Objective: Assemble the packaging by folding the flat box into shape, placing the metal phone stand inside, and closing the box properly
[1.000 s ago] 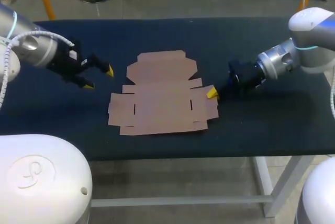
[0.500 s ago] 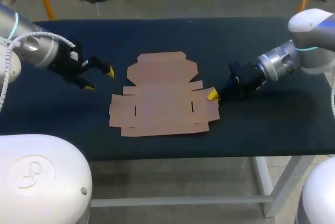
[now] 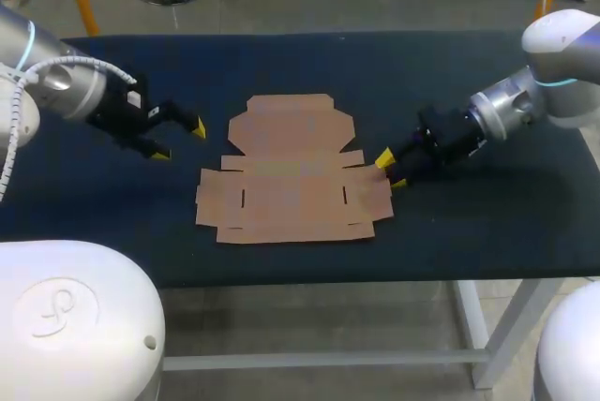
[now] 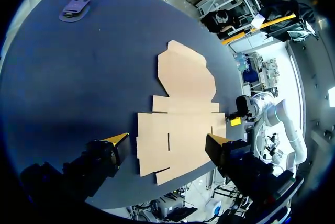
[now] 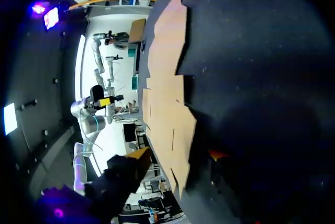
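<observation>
Your right gripper (image 3: 392,170) stands spread at the right-hand flap of the flat box (image 3: 286,176) lying mid-table, the flap's edge at its tips but not pinched. Your left gripper (image 3: 178,141), spread too, hangs near the box's left side, touching nothing. Push or lift that flap unbraced and the sheet will likely skid across the table (image 3: 469,232) or crease off its fold line, while the metal phone stand (image 4: 73,8) lies well apart, near the table's edge.

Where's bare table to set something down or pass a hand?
Free: the far strip between the box and the far edge of the table; the gap between the left gripper and box. Crowded: the box's right edge, at the right gripper. The stand lies far off, clear of the box.
</observation>
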Robot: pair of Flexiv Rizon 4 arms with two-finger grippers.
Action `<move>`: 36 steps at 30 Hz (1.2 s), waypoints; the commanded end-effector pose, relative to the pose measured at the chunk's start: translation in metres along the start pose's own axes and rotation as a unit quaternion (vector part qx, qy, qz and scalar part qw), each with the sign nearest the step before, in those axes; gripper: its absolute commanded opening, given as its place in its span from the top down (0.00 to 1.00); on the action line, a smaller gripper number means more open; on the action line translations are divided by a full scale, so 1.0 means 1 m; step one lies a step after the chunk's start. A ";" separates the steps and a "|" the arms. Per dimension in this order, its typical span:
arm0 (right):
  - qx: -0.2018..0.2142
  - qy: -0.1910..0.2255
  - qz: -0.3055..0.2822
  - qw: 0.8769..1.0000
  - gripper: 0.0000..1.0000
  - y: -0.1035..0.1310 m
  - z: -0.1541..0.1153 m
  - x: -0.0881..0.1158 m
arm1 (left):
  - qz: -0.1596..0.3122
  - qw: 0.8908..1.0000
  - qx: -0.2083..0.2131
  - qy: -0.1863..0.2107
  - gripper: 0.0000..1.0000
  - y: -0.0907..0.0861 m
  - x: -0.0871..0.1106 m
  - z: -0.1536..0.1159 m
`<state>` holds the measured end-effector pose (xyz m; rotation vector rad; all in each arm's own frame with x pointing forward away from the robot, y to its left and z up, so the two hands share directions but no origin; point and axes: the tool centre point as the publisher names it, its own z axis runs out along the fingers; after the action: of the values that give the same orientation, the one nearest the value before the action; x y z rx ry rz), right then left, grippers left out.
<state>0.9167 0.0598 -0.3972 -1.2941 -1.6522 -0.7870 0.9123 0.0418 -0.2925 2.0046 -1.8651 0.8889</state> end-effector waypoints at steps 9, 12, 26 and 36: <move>-0.019 -0.084 -0.026 0.996 0.00 0.002 -0.046 0.024 | 0.002 1.000 -0.005 -0.003 0.00 -0.013 0.001 0.000; -0.037 -0.106 -0.033 0.993 0.09 0.006 -0.065 0.027 | 0.005 1.000 -0.006 -0.003 0.00 -0.017 -0.002 -0.001; -0.107 -0.205 -0.076 0.970 1.00 0.035 -0.116 0.041 | 0.016 0.999 -0.020 -0.025 1.00 -0.036 -0.021 0.004; -0.129 -0.230 -0.089 0.961 1.00 0.047 -0.111 0.036 | 0.036 0.997 -0.064 -0.015 1.00 -0.043 -0.031 0.010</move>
<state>0.9920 -0.0128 -0.3188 -1.5761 -2.0820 -0.8903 0.9485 0.0645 -0.3075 1.9363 -1.9682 0.7821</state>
